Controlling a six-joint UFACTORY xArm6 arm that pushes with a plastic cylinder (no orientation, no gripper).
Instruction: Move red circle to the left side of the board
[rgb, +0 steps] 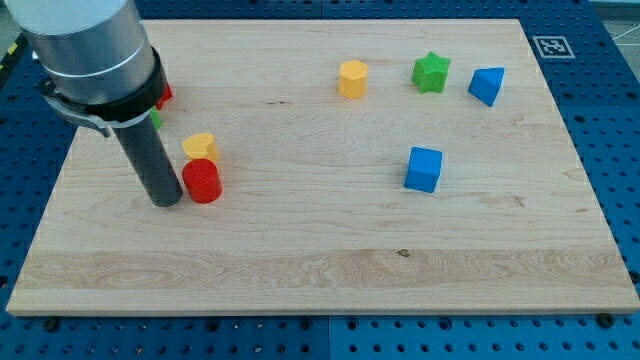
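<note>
The red circle (202, 181) is a short red cylinder on the left part of the wooden board (320, 250). My tip (166, 201) stands on the board just to the left of it, touching or nearly touching its side. A yellow block (199, 146) sits right behind the red circle, against its top edge. The thick dark rod and grey arm body rise from the tip toward the view's top left.
A red block (163, 95) and a green block (156, 119) are mostly hidden behind the arm at the top left. A yellow hexagon (352, 78), a green star (431, 72) and a blue triangular block (486, 85) line the top right. A blue cube (423, 169) sits right of centre.
</note>
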